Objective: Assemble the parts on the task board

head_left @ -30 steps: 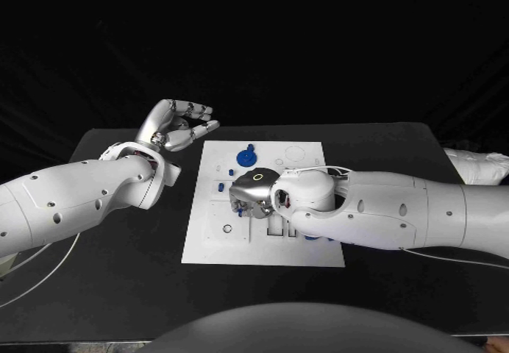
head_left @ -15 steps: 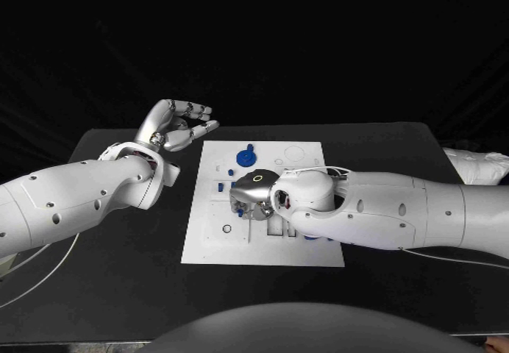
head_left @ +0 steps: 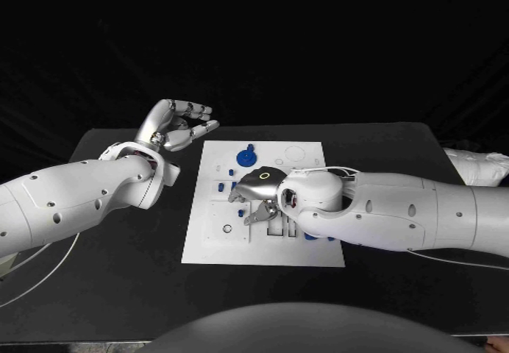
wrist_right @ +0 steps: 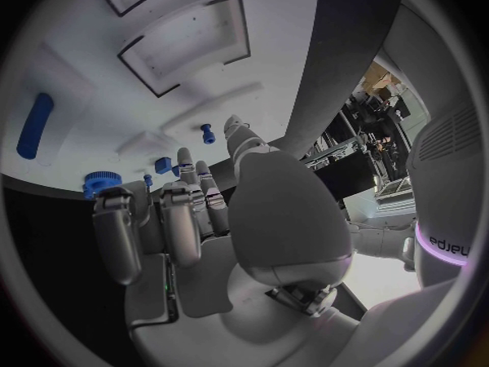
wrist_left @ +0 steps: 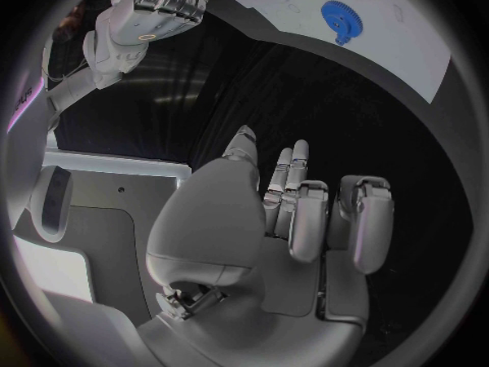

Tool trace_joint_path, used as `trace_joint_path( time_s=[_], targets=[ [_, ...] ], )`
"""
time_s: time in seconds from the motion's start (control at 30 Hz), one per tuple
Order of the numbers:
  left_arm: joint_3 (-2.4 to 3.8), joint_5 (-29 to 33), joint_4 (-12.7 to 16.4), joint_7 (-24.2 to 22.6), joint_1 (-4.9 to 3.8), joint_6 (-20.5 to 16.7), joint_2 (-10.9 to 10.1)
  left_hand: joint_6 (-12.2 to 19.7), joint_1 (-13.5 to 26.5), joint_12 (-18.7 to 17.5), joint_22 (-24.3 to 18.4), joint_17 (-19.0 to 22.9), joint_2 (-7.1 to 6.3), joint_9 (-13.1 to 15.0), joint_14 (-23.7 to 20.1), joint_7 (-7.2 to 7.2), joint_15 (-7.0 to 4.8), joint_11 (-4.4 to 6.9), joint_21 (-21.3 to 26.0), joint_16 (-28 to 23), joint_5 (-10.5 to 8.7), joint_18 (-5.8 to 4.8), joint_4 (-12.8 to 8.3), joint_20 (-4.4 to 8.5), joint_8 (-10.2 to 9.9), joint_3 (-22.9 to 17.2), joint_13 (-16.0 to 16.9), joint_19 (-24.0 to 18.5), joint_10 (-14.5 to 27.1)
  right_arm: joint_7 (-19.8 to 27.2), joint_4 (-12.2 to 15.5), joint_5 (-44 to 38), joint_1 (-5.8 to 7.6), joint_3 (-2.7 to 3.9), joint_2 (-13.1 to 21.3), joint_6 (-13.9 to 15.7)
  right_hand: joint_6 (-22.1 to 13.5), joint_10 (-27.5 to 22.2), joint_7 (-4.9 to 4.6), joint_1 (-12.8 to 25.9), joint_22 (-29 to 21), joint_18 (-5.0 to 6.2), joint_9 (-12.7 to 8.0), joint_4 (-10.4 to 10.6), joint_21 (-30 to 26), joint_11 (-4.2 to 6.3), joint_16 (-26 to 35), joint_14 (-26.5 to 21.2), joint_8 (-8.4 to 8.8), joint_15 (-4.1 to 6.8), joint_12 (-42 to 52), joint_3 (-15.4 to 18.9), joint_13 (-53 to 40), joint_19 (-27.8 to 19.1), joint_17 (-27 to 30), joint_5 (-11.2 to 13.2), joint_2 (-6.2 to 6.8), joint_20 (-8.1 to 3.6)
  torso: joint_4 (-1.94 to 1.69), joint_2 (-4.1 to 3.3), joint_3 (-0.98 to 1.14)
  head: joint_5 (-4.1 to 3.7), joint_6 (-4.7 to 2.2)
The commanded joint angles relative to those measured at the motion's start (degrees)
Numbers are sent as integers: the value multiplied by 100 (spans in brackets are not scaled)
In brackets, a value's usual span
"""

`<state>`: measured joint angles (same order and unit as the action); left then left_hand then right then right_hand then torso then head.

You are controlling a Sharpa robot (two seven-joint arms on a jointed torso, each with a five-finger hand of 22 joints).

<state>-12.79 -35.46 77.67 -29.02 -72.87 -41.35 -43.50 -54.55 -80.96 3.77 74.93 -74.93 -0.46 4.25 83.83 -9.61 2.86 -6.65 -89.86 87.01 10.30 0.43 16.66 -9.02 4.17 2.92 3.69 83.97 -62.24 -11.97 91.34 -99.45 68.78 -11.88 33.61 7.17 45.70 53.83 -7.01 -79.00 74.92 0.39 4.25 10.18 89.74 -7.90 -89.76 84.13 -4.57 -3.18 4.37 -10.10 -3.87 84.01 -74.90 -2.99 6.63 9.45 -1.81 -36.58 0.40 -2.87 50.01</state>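
Note:
The white task board (head_left: 265, 246) lies in the middle of the black table. A blue gear (head_left: 246, 157) stands near its far edge, and small blue parts (head_left: 221, 188) sit along its left side. My right hand (head_left: 258, 200) hovers over the board's middle, fingers pointing down and holding nothing. In the right wrist view its fingers (wrist_right: 188, 200) stretch over the board (wrist_right: 102, 73) near a blue peg (wrist_right: 207, 132), an oblong blue part (wrist_right: 33, 125) and the gear (wrist_right: 100, 181). My left hand (head_left: 180, 121) is raised beyond the board's far left corner, fingers loosely bent and empty (wrist_left: 296, 220).
Rectangular recesses (wrist_right: 183, 37) are cut into the board in front of the right hand. The left wrist view shows the board's far end (wrist_left: 387, 33) with the gear (wrist_left: 337, 15). Bare black table (head_left: 127, 257) lies to both sides of the board.
My right hand has opened its fingers a little. The left arm has not moved.

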Motion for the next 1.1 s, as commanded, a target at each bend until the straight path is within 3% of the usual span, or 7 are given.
trace_joint_path(
  time_s=[0.03,0.2,0.37,0.47,0.67,0.87,1.1],
  targets=[
    [4,-20,-2,-62,-3,79,21,-37,-67,9,1507,-843,2,-6,381,5,-42,24,-14,-22,21,-43,-1,49,-36,27,0,603,-15,291,90,441,59,3,167,1086,343,246,-129,-58,1508,-39,78,-37,26,37,-24,587,-165,-45,118,1,-28,599,-1510,22,-122,29,-1,7,-3,-7,-1],
    [3,-21,-21,-61,-2,89,30,-37,-67,9,1507,-843,2,-6,381,5,-42,24,-14,-22,21,-43,-1,49,-36,27,0,603,-15,456,253,902,282,5,530,1483,839,575,-214,-109,1508,-39,180,-59,26,69,-24,587,-378,-56,245,-18,-37,599,-1510,19,-295,51,9,7,4,-1,-1],
    [3,-22,-55,-57,2,99,55,-37,-67,9,1507,-843,2,-6,381,5,-42,24,-14,-22,21,-43,-1,49,-36,27,0,603,-15,362,429,1361,600,4,1006,1206,816,546,-208,-180,1508,-39,155,-82,26,51,-24,587,-301,-73,178,-38,14,599,-1510,18,-388,64,-1,10,-5,-23,-1],
    [2,-22,-72,-58,8,108,72,-37,-67,9,1507,-843,2,-6,381,5,-42,24,-14,-22,21,-43,-1,49,-36,27,0,603,-15,219,453,1416,687,4,1183,1001,662,459,-227,-234,1508,-39,105,-114,26,81,-24,587,-177,-32,103,-40,32,599,-1510,17,-410,43,0,6,-2,-45,-1],
    [2,-52,-79,-60,17,112,87,-34,-94,8,1507,-841,19,-8,381,4,-42,23,-14,-24,23,-43,1,49,-37,38,0,603,-14,75,340,1276,728,0,1296,603,585,351,-286,-281,1508,-39,68,-152,26,60,-24,587,-97,-31,23,-28,34,599,-1510,17,-420,29,-3,-4,5,-51,-1],
    [2,-149,-76,-66,21,104,85,-34,-94,8,1507,-840,19,-8,381,4,-42,23,-14,-24,23,-43,1,49,-37,39,0,603,-14,-102,166,856,687,-1,1237,292,501,214,-473,-185,1508,-39,15,-126,26,-111,-24,587,3,-190,-56,100,28,599,-1510,25,-377,128,-1,1,3,-55,-1],
    [3,-257,-66,-73,23,66,77,-34,-95,8,1507,-839,21,-8,380,3,-42,23,-14,-25,23,-43,2,50,-37,43,0,603,-13,-289,-77,616,595,-2,1078,-77,547,194,-531,-78,1508,-39,10,-72,26,-154,-24,587,5,-239,-55,220,21,599,-1510,31,-333,185,-6,-7,-6,-91,-1]
  ],
)
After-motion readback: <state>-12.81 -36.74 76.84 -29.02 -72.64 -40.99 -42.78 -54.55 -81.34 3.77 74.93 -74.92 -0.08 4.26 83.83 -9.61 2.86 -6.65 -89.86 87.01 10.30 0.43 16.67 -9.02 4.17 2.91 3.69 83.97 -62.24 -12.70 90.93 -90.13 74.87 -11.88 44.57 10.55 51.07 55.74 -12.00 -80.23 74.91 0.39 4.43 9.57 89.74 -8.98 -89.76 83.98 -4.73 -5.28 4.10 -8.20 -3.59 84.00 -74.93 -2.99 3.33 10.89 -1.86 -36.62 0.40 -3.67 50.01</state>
